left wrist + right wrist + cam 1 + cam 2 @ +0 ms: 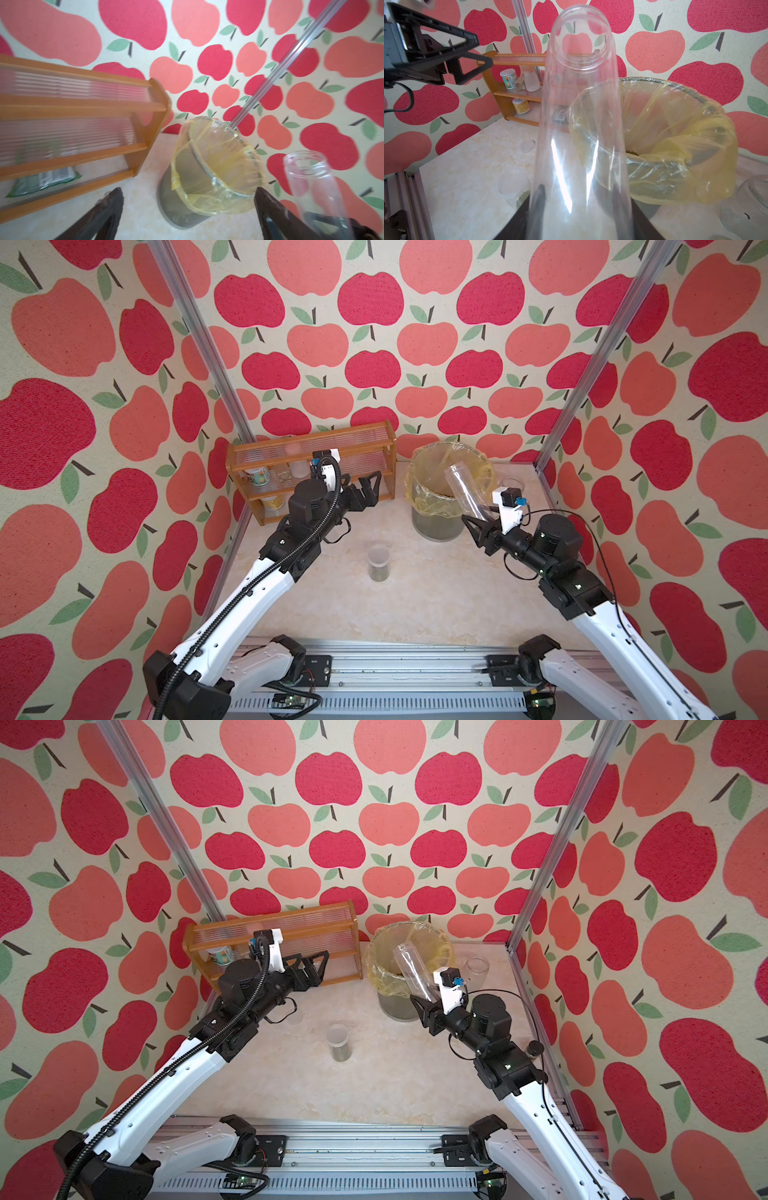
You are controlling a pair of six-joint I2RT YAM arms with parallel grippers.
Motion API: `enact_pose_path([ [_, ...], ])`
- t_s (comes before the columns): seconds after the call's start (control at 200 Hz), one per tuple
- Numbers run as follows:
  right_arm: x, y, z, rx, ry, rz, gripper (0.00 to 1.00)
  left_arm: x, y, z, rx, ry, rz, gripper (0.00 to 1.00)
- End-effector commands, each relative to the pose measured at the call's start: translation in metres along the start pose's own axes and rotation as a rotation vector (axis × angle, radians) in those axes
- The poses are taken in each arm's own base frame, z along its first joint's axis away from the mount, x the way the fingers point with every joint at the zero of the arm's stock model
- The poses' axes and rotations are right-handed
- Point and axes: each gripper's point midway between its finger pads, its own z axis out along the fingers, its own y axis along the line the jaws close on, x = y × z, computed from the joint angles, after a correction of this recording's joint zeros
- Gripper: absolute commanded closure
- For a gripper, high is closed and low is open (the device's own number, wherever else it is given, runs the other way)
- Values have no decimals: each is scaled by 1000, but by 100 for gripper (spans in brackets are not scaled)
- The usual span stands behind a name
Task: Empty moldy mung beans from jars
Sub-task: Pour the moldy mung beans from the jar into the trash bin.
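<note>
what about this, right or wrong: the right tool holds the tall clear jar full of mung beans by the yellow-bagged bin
Not quite: the tall slim clear jar is empty, as the right wrist view shows. The right tool does hold it by the grey mesh bin lined with a yellow bag.

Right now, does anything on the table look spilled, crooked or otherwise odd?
Nothing looks spilled on the table. Only the yellow bag looks untidy: it hangs crumpled and uneven over the rim of the bin. The empty tall jar leans in the right pincer, mouth upward.
</note>
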Motion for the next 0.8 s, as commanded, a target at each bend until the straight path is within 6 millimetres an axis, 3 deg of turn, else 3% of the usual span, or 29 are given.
enact_pose_path([
  [0.0, -15, 11, -1, -70, -71, 0, 60, 12, -63, 9, 241, 75, -6, 0],
  [0.14, -18, 23, 3, -145, -95, 0, 60, 20, -118, 12, 400, 89, 79, 0],
  [0.255, -23, 30, 3, -194, -121, -6, 60, 29, -137, 21, 467, 113, 97, 0],
  [0.795, -34, 50, -2, -311, -173, -48, 60, 45, -153, 72, 510, 183, 54, 0],
])
